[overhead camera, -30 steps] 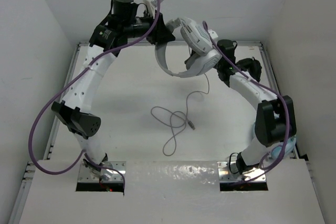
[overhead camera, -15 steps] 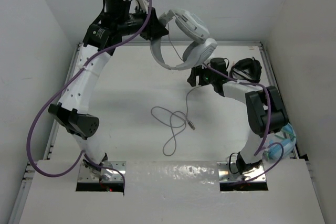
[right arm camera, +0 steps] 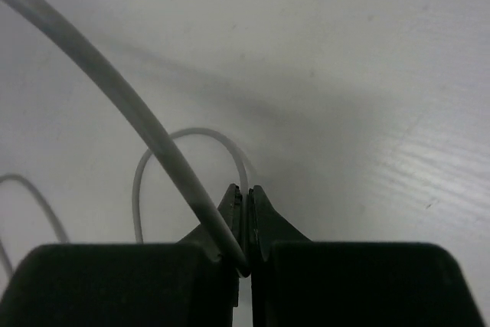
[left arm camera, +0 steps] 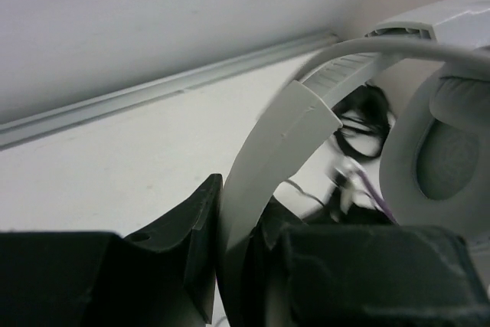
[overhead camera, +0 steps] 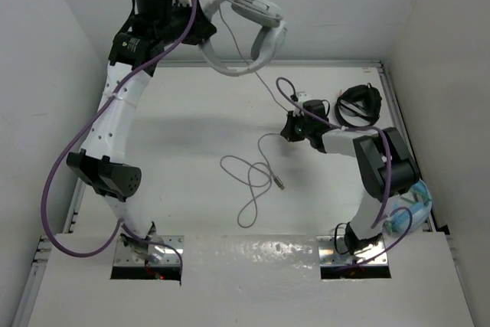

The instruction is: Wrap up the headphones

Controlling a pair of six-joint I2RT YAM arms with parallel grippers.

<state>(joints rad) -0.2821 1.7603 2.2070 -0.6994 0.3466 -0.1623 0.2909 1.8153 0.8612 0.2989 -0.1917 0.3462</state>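
— Since a second ago, the left gripper (overhead camera: 200, 34) has moved the headphones (overhead camera: 249, 17) to the frame's upper middle, clamped on the headband (left arm camera: 268, 151). The right gripper (overhead camera: 292, 129) has dropped right of centre and pinched the cable (overhead camera: 253, 181).
— Gathering cable, then?
— I'd judge so. Next it must wind the cable round the headband without it slipping.
— And its look?
— White, with padded oval cups and a thin grey lead looping loose at centre.
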